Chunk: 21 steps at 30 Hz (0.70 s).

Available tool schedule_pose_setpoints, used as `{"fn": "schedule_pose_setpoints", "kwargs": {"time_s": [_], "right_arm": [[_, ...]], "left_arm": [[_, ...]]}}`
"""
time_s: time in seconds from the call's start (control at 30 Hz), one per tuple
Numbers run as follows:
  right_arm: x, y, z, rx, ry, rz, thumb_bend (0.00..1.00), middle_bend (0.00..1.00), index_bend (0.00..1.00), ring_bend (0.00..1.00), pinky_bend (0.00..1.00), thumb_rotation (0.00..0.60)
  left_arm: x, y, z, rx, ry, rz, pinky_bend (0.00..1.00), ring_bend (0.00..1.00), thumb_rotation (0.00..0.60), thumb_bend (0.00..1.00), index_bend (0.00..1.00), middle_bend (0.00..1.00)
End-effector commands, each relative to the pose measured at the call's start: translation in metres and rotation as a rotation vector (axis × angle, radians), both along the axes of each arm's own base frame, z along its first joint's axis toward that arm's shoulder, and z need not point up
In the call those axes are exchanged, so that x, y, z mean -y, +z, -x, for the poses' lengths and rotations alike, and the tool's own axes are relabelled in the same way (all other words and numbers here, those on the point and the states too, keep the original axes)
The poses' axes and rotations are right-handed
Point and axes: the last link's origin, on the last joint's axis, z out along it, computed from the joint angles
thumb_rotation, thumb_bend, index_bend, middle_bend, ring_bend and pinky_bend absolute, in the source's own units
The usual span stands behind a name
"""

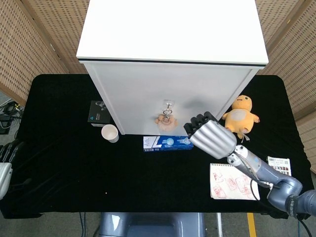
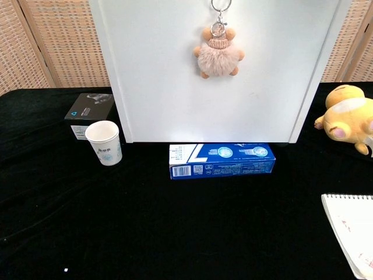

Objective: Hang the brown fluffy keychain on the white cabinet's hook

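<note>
Covering the table, black cloth; woven screens behind.

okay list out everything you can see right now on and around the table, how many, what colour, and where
cabinet: 1, white, back centre of the table
hook: 1, metal, on the cabinet's front
keychain: 1, brown and fluffy, hanging from the hook against the cabinet front
table: 1, black cloth cover
paper cup: 1, white, left of the cabinet's front corner
black box: 1, behind the cup
blue box: 1, lying below the keychain
plush toy: 1, yellow, right of the cabinet
notepad: 1, white with red drawings, front right
card: 1, multicoloured, far right
left hand: 1, at the left edge
right hand: 1, silver, holds nothing, right of the keychain
</note>
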Motion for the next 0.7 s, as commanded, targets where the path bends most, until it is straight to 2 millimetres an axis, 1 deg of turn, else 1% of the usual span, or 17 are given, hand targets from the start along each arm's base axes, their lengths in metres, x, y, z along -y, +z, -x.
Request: {"fn": "schedule_pose_setpoints", "kwargs": {"time_s": [0.03,0.07,0.17,0.2,0.23,0.3,0.33,0.37,0.43,0.5,0.57,0.6,0.67,0.7], "right_arm": [[-0.011,0.013,0.070,-0.067,-0.040,-0.013,0.38,0.76,0.59,0.74,0.88,0.600],[-0.012,0.014,0.081,-0.069,-0.059,-0.012,0.38,0.72,0.55,0.70,0.80,0.600],[-0.015,0.016,0.109,-0.079,-0.112,-0.010,0.36,0.63,0.50,0.61,0.62,0.600],[-0.018,0.016,0.126,-0.083,-0.156,-0.009,0.34,0.62,0.49,0.59,0.59,0.600],[-0.021,0.017,0.137,-0.076,-0.183,-0.007,0.33,0.61,0.49,0.59,0.58,0.600],[-0.025,0.017,0.153,-0.050,-0.221,-0.011,0.27,0.58,0.48,0.56,0.55,0.600],[-0.029,0.017,0.164,-0.026,-0.263,-0.014,0.25,0.56,0.47,0.54,0.54,0.600],[-0.031,0.017,0.169,-0.014,-0.277,-0.013,0.21,0.53,0.45,0.52,0.52,0.600],[-0.035,0.016,0.183,0.022,-0.342,-0.008,0.13,0.44,0.37,0.42,0.44,0.600],[-0.040,0.013,0.198,0.080,-0.451,-0.004,0.04,0.25,0.20,0.22,0.28,0.600],[-0.046,0.008,0.209,0.149,-0.575,-0.019,0.00,0.09,0.07,0.07,0.15,0.600],[-0.050,0.006,0.212,0.190,-0.633,-0.037,0.00,0.03,0.02,0.02,0.09,0.600],[-0.056,0.002,0.212,0.257,-0.714,-0.075,0.00,0.00,0.00,0.00,0.03,0.600],[-0.059,0.001,0.211,0.291,-0.749,-0.098,0.00,0.00,0.00,0.00,0.01,0.600]], "left_arm": [[0.001,0.000,-0.001,0.000,-0.004,0.000,0.00,0.00,0.600,0.00,0.00,0.00],[0.001,-0.001,-0.001,0.000,-0.005,0.000,0.00,0.00,0.600,0.00,0.00,0.00],[0.001,0.000,-0.001,-0.002,-0.007,0.000,0.00,0.00,0.600,0.00,0.00,0.00],[0.002,0.000,-0.001,-0.002,-0.008,-0.001,0.00,0.00,0.600,0.00,0.00,0.00],[0.002,0.000,-0.002,-0.001,-0.008,-0.001,0.00,0.00,0.600,0.00,0.00,0.00],[0.002,0.000,-0.002,0.000,-0.011,-0.001,0.00,0.00,0.600,0.00,0.00,0.00],[0.002,0.000,-0.002,0.000,-0.013,-0.002,0.00,0.00,0.600,0.00,0.00,0.00],[0.002,0.001,-0.002,0.000,-0.014,-0.002,0.00,0.00,0.600,0.00,0.00,0.00],[0.003,0.000,-0.003,0.000,-0.016,-0.001,0.00,0.00,0.600,0.00,0.00,0.00],[0.003,0.000,-0.003,0.000,-0.018,0.001,0.00,0.00,0.600,0.00,0.00,0.00],[0.004,0.000,-0.004,0.000,-0.021,0.002,0.00,0.00,0.600,0.00,0.00,0.00],[0.005,0.000,-0.004,0.000,-0.023,0.001,0.00,0.00,0.600,0.00,0.00,0.00],[0.005,0.000,-0.005,0.000,-0.027,0.000,0.00,0.00,0.600,0.00,0.00,0.00],[0.006,0.001,-0.005,0.000,-0.029,-0.001,0.00,0.00,0.600,0.00,0.00,0.00]]}}
